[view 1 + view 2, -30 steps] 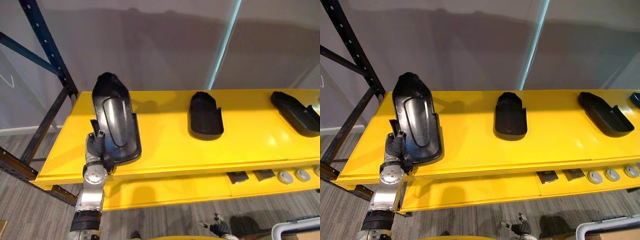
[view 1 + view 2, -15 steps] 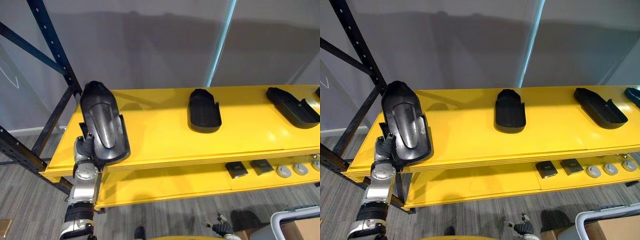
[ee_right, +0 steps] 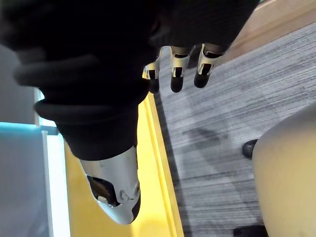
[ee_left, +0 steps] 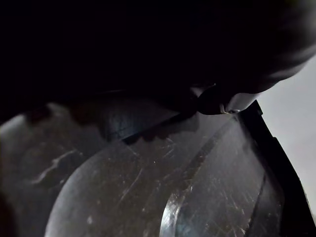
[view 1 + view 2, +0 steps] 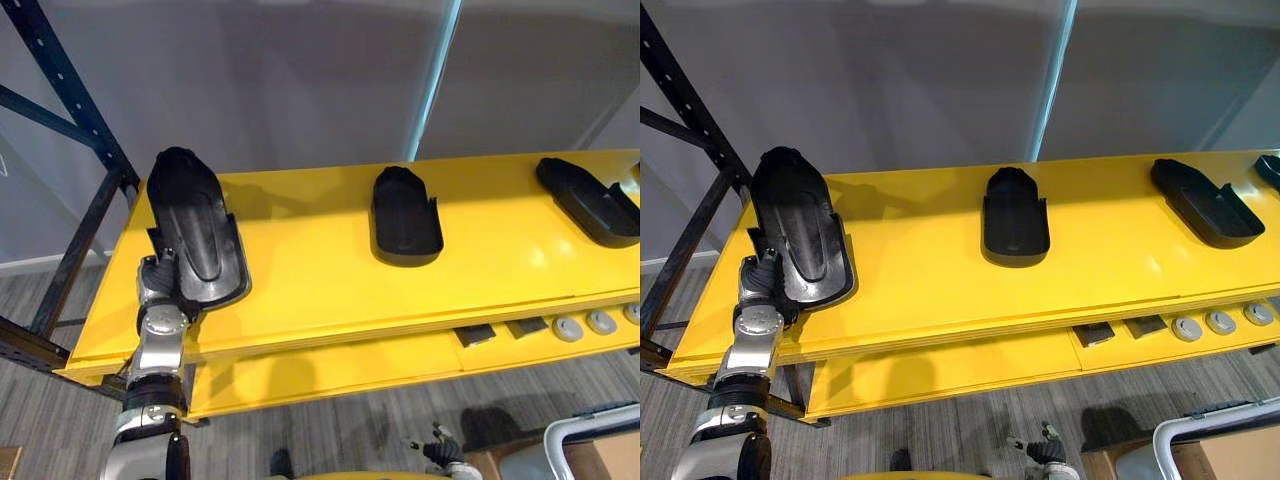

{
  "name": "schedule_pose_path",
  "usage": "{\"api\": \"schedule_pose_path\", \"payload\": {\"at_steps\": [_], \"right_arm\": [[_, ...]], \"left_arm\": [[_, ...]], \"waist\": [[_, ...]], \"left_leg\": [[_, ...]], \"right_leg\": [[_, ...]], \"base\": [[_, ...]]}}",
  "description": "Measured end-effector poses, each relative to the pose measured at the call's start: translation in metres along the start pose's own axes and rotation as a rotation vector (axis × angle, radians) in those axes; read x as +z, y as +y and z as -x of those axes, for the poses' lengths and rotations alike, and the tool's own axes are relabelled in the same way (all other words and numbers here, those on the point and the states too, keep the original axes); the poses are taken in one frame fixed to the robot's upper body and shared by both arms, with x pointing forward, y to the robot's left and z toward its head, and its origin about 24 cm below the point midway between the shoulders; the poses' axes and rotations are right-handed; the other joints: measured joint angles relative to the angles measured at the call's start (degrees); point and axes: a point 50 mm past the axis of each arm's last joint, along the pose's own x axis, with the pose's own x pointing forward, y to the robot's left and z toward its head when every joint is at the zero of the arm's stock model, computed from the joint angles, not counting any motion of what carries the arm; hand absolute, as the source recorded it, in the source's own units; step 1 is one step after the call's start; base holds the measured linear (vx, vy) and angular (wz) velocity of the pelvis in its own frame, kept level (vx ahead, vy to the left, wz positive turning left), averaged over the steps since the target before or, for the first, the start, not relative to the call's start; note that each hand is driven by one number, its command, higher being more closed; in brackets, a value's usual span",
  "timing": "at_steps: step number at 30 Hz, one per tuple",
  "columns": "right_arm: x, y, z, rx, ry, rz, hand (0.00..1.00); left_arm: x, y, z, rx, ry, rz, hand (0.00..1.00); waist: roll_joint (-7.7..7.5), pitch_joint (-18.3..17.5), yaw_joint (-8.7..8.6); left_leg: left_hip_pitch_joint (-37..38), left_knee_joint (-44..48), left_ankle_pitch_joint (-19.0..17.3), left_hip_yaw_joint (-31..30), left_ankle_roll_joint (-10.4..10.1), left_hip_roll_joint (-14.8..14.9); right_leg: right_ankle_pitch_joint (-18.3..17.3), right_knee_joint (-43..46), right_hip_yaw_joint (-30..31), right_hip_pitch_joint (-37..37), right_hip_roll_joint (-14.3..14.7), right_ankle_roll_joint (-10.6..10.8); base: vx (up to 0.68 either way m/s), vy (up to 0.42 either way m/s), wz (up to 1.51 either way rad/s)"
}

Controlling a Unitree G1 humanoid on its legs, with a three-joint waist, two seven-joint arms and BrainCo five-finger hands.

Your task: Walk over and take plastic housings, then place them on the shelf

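Observation:
My left hand [image 5: 160,292] is shut on the near end of a long black plastic housing [image 5: 195,235], which is held over the left end of the yellow shelf [image 5: 320,285]. I cannot tell whether it touches the shelf. Up close, the housing's scratched black surface [image 4: 148,187] lies right against the hand. Two more black housings [image 5: 405,215] [image 5: 588,200] lie on the shelf at the middle and the right, and the tip of another [image 5: 1270,168] is at the far right. My right hand [image 3: 180,61] hangs low by the floor with relaxed fingers and holds nothing.
A dark blue rack upright [image 5: 60,100] with diagonal braces stands at the shelf's left end. Small dark and round parts [image 5: 520,330] lie on the lower yellow shelf at the right. A white-rimmed bin [image 5: 590,445] stands at the bottom right. A grey wall is behind.
The camera has shifted. My left hand has carried the housing further in over the shelf's left end, so that it is a little further from the front edge.

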Motion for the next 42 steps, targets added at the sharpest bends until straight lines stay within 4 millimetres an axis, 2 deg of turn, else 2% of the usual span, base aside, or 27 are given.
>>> {"api": "schedule_pose_path", "payload": {"at_steps": [7, 14, 25, 27, 31, 33, 35, 38, 39, 40, 42], "right_arm": [[0.0, 0.0, 0.0, 0.0, -0.001, 0.001, 0.0], [0.0, 0.0, 0.0, -0.001, -0.001, 0.001, 0.0], [0.0, 0.0, 0.0, -0.001, -0.001, 0.001, 0.0], [0.0, 0.0, 0.0, -0.001, -0.001, 0.001, 0.0], [0.0, 0.0, 0.0, -0.005, -0.005, 0.001, 0.0], [0.001, 0.001, 0.0, -0.004, -0.01, 0.0, 0.0], [0.0, 0.001, 0.0, -0.004, -0.013, -0.001, 0.0], [-0.002, 0.0, 0.0, -0.005, -0.009, 0.001, 0.0], [-0.002, 0.0, 0.0, -0.006, -0.009, 0.001, 0.0], [-0.003, 0.0, 0.0, -0.007, -0.01, 0.0, 0.0], [-0.003, 0.0, 0.0, -0.007, -0.012, 0.0, 0.0]], "left_arm": [[0.003, -0.004, 0.001, -0.017, -0.021, -0.011, 0.0], [0.01, 0.001, -0.002, 0.017, -0.055, -0.005, 0.0], [0.011, 0.001, -0.001, 0.038, -0.047, 0.037, 0.0], [0.022, 0.0, 0.002, 0.056, -0.092, 0.066, 0.0], [0.065, 0.001, 0.02, 0.093, -0.307, 0.168, 0.0], [0.074, 0.006, 0.031, 0.111, -0.38, 0.191, 0.0], [0.08, 0.007, 0.048, 0.123, -0.446, 0.204, 0.0], [0.088, 0.003, 0.084, 0.092, -0.554, 0.239, 0.0], [0.088, 0.003, 0.09, 0.086, -0.566, 0.249, 0.0], [0.087, 0.002, 0.108, 0.066, -0.592, 0.274, 0.0], [0.082, 0.0, 0.123, 0.047, -0.595, 0.286, 0.0]], "waist": [[-0.52, 0.25, -0.08], [-0.62, 0.23, -0.09], [-0.75, 0.29, -0.15], [-0.97, 0.44, 0.02], [-1.44, 0.8, 0.07], [-1.29, 0.9, 0.08], [-1.27, 0.9, 0.1], [-1.12, 0.98, 0.89], [-1.06, 1.0, 1.18], [-0.91, 0.98, 1.65], [-0.7, 1.0, 1.78]], "left_leg": [[0.08, -0.14, -0.51, 0.21, 0.1, -0.3], [0.09, 0.17, -0.54, 0.31, 0.27, -0.33], [0.64, -0.14, -0.54, 0.19, 0.27, -0.33], [0.64, -0.14, -0.53, 0.05, 0.28, -0.36], [0.63, -0.15, -0.53, -1.06, 0.28, -0.67], [0.62, -0.15, -0.53, -1.11, 0.29, -0.74], [0.61, 0.09, -0.53, -1.27, 0.28, -0.76], [0.58, 0.24, -0.51, -1.56, 0.29, -0.73], [0.58, 0.25, -0.51, -1.6, 0.29, -0.71], [0.58, 0.25, -0.51, -1.65, 0.29, -0.64], [0.6, 0.25, -0.51, -1.97, 0.28, -0.61]], "right_leg": [[-0.12, -0.16, 0.39, -0.11, -0.67, 0.12], [-0.13, -0.24, 0.51, -0.01, -0.67, 0.15], [-0.13, -0.16, 0.38, 0.36, -0.74, 0.15], [-0.13, -0.15, -0.1, 0.38, -0.81, 0.16], [-0.18, -0.67, -0.69, 1.13, -0.99, 0.22], [-0.18, -0.87, -0.74, 1.23, -0.99, 0.22], [-0.14, -0.95, -0.79, 1.51, -1.0, 0.19], [-0.14, -1.03, -1.11, 2.07, -0.97, 0.19], [-0.14, -1.03, -1.17, 2.11, -0.95, 0.18], [-0.14, -1.02, -1.21, 2.18, -0.89, 0.18], [-0.14, -1.01, -1.56, 2.4, -0.87, 0.18]], "base": [[-0.01, 0.004, -0.01], [0.05, -0.008, -0.01], [0.01, -0.004, 0.0], [0.0, 0.0, 0.03], [0.0, 0.001, 0.12], [0.03, -0.007, 0.04], [0.05, -0.014, 0.04], [0.05, -0.02, 0.06], [0.03, -0.02, 0.04], [0.01, -0.017, 0.05], [-0.01, -0.015, 0.09]]}}
